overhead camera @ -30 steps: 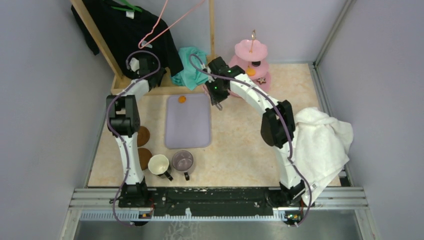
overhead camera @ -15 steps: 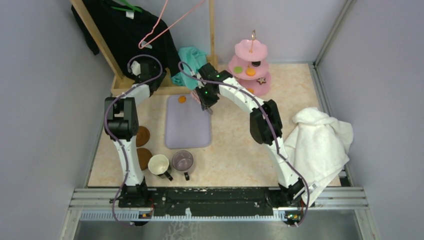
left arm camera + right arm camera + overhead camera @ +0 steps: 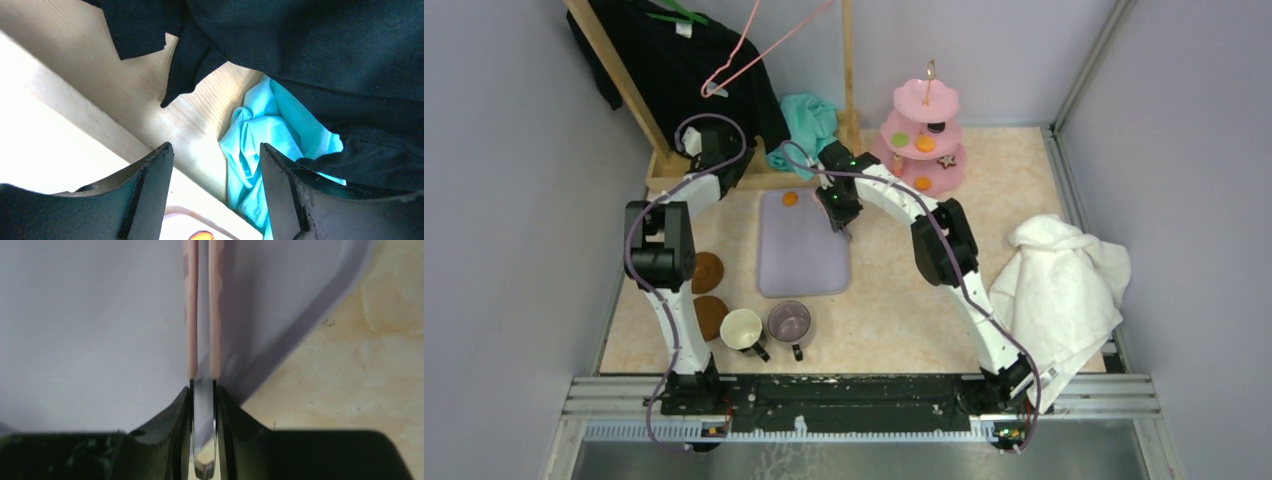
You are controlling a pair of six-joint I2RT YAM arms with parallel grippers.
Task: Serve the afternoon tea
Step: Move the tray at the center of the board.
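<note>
Right gripper (image 3: 203, 395) clamps tongs (image 3: 190, 315), long axis straight out from jaws, 2 pink tips over purple tray (image 3: 90, 315); left gripper (image 3: 215, 150) half-wide, empty.

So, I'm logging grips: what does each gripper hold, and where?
Right gripper pinches pink tongs at their metal rear end; left gripper is open, holding nothing.

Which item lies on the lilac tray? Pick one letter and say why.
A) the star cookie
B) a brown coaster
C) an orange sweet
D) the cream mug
C: the top view shows the orange sweet lying near the far edge of the lilac tray.
</note>
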